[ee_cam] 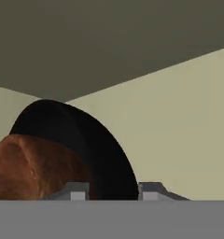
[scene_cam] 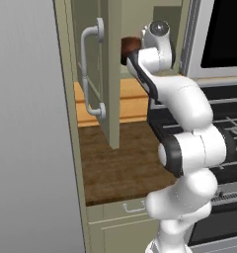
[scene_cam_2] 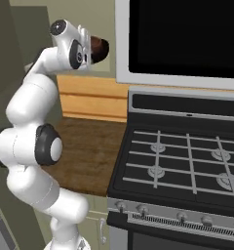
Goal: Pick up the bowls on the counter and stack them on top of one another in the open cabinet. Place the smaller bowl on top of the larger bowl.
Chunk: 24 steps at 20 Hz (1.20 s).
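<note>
Reaching up beside the open cabinet [scene_cam: 110,74], the white arm holds its end effector [ee_cam: 113,189] clenched on the rim of the smaller bowl [ee_cam: 34,168], whose dark edge sits between the fingertips [ee_cam: 77,190] (seen from the hand camera). The reddish-brown bowl hangs well above the wood-grain tabletop [scene_cam_2: 89,146], left of the stove [scene_cam_2: 187,156].

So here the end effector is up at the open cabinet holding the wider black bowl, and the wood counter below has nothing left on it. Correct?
Not quite: the bowl at the end effector is the smaller bowl, glossy reddish-brown, as the right base view shows. The rest holds: it is raised at the cabinet, and no bowl remains on the visible counter.
</note>
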Tool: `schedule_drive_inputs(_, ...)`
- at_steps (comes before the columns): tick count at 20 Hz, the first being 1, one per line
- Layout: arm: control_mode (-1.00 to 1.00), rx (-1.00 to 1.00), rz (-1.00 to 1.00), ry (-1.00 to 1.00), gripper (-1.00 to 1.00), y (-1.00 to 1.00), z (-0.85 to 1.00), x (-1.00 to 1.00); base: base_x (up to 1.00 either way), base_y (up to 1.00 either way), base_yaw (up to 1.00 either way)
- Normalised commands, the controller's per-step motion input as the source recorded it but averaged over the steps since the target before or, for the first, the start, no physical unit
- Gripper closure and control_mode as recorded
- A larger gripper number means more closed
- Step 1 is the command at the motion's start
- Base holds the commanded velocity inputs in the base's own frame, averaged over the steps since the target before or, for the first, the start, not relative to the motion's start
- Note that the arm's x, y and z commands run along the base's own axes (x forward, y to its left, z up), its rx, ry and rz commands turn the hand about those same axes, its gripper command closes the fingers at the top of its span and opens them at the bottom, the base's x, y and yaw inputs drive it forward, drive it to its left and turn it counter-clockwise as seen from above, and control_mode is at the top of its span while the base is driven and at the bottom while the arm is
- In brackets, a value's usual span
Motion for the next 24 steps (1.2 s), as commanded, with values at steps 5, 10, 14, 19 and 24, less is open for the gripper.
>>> schedule_drive_inputs(5, -1.0, 0.0, 0.0, -0.04, -1.0, 0.0, -0.02, -0.36, 0.0, 0.0, 0.0)
schedule_drive_inputs(10, -1.0, 0.0, -0.01, -0.21, -1.0, 0.0, -0.08, -1.0, 0.0, 0.0, 0.0)
schedule_drive_inputs(14, -1.0, 0.0, -0.01, -0.18, -1.0, -0.06, -0.76, -1.0, 0.0, 0.0, 0.0)
schedule_drive_inputs(19, -1.0, -0.09, 0.0, -0.05, -1.0, -0.3, -1.0, -1.0, 0.0, 0.0, 0.0)
schedule_drive_inputs(24, -1.0, -0.17, 0.0, 0.0, -1.0, -0.48, -1.0, -1.0, 0.0, 0.0, 0.0)
